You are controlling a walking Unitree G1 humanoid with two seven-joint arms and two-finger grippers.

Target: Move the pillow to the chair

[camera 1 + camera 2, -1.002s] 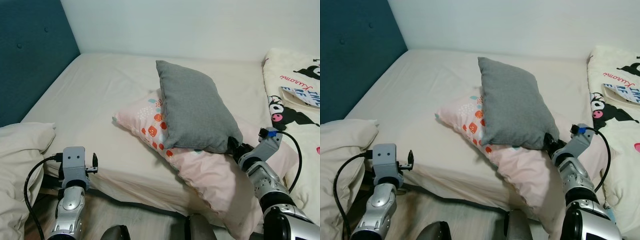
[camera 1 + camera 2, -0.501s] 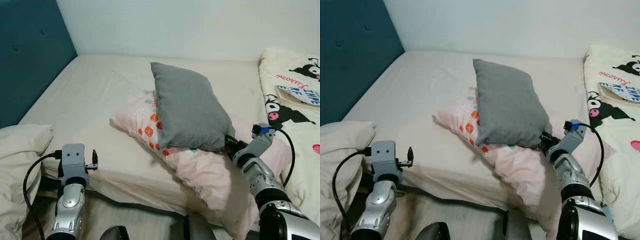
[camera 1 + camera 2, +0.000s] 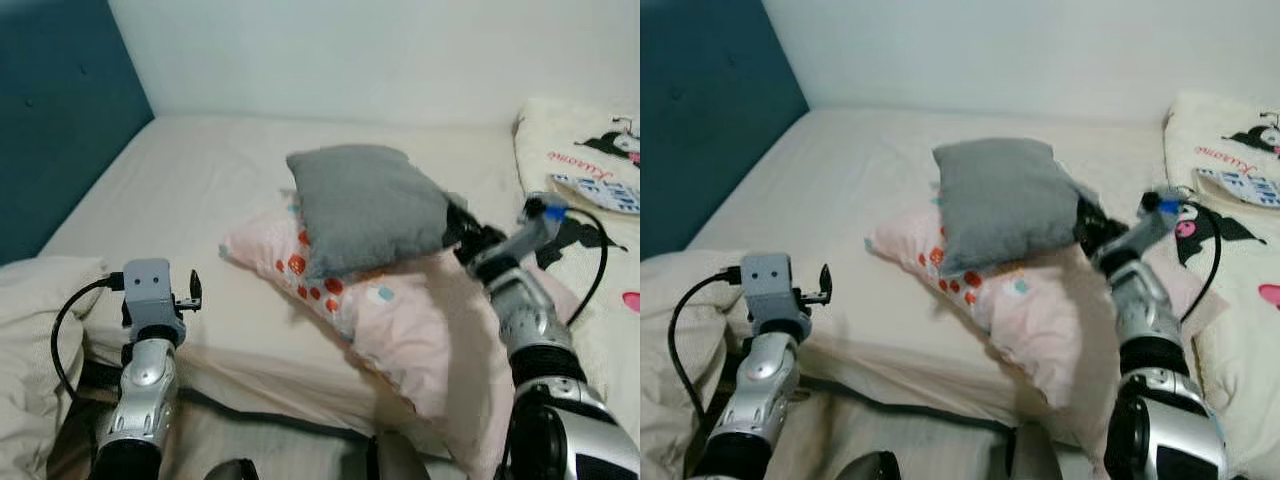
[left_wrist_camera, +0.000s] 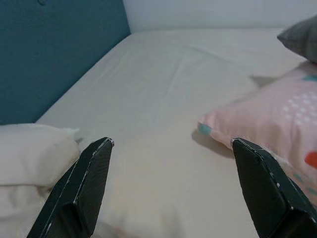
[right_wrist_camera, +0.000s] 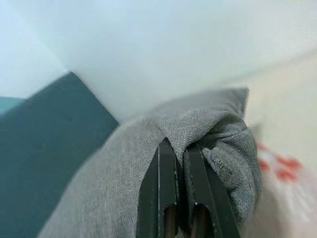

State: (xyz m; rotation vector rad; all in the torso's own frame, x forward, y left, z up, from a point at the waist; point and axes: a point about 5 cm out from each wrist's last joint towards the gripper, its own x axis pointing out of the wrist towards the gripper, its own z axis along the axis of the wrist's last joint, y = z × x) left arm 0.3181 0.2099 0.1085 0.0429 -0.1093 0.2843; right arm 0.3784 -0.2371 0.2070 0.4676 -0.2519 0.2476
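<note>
The grey pillow (image 3: 364, 205), plump and creased, lies tilted mid-bed, apparently raised at its right corner, its left end resting lower.

The left gripper (image 4: 171, 186) is wide open above the cream bed sheet (image 4: 168, 94), near a pink patterned pillow (image 4: 277, 119) and a teal headboard (image 4: 54, 49).

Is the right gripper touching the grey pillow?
Touching. The right wrist view shows the right gripper with both fingers pinched on a fold of the grey pillow.
</note>
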